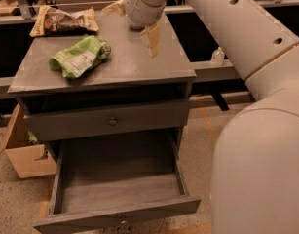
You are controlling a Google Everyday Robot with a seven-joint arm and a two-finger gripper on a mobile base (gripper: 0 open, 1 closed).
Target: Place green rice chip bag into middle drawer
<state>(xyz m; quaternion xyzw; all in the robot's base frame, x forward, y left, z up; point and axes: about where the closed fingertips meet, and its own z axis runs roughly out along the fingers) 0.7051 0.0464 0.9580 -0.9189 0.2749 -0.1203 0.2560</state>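
Grey wooden cabinet surface [139, 67]: crumpled lime-green foil rice chip bag [81, 56] is laid left of centre, long axis slanted rear-rightward. Cream two-finger gripper [133, 22] is held above the rear edge, jaws apart, empty; bag is located forward-left.

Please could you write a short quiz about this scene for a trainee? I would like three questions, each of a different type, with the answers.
1. True or false: the green rice chip bag already lies inside the open drawer.
2. Multiple choice: where is the gripper?
A) Over the back of the cabinet top, right of the bags, fingers apart and holding nothing
B) Down inside the open drawer
C) Closed on the green rice chip bag
3. Short answer: what lies at the back left corner of the cabinet top?

Key:
1. False; it lies on the cabinet top.
2. A
3. The tan and brown chip bag.
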